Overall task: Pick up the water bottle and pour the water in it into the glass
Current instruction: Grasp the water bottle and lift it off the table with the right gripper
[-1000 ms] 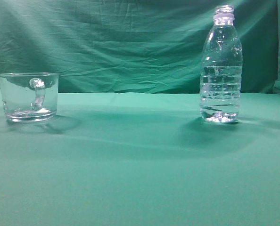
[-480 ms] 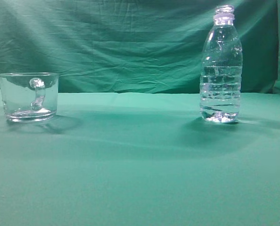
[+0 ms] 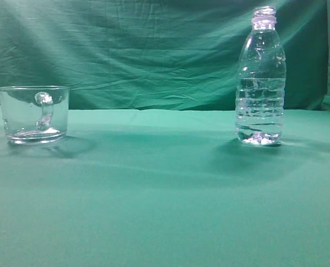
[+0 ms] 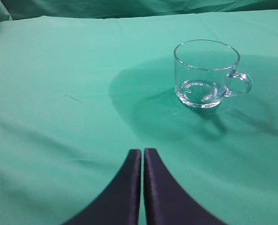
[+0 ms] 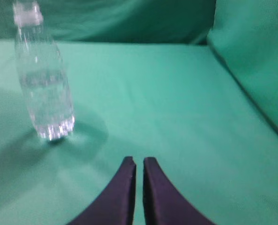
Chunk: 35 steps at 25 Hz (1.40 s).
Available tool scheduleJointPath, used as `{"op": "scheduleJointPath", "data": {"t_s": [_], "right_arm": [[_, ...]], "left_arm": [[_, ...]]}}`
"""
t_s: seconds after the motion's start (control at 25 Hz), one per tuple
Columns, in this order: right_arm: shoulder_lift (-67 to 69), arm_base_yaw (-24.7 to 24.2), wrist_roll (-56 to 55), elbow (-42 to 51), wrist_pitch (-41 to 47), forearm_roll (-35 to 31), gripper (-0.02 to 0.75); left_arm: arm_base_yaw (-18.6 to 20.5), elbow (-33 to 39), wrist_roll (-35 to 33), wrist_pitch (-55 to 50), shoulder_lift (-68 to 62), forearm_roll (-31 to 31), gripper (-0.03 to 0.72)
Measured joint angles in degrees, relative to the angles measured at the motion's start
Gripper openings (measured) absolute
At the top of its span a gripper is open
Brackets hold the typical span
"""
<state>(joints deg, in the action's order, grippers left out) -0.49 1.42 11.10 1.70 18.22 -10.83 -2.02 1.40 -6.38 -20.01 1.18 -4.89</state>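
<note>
Green cloth (image 3: 165,194) bears ribbed, uncapped water bottle (image 3: 260,78); both tools (image 4: 142,152) (image 5: 139,161) closed, empty.

You get soft, even, green-tinted light. The water bottle (image 3: 260,78) throws a faint shadow toward 8 o'clock; the glass (image 4: 206,74) sits in a shadow spreading toward 3 o'clock. Your right wrist view is blurred; glints sparkle at the bottle's base.

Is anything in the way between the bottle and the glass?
Nothing visible. Only bare green cloth lies between the bottle on the right and the glass on the left.
</note>
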Motion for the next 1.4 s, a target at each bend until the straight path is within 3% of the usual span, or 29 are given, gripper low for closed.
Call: {"op": "scheduleJointPath", "data": {"t_s": [0.24,0.48,0.88,1.12,1.4], "right_arm": [[0.0,0.0,-6.4,0.0,-19.6,-10.3,0.048],[1.8,0.8,-5.6,-5.2,-11.5,-10.9,0.048],[22.3,5.9,4.4,-15.8,-6.0,-10.9,0.048],[35.1,9.9,4.9,-16.5,-13.5,-10.9,0.048],[50.4,20.9,5.2,-16.5,-30.0,-9.5,0.048]], "left_arm": [[0.0,0.0,0.0,0.0,0.0,0.0,0.000],[0.0,0.0,0.0,0.0,0.0,0.0,0.000],[0.0,0.0,0.0,0.0,0.0,0.0,0.000],[0.0,0.0,0.0,0.0,0.0,0.0,0.000],[0.0,0.0,0.0,0.0,0.0,0.0,0.000]]}}
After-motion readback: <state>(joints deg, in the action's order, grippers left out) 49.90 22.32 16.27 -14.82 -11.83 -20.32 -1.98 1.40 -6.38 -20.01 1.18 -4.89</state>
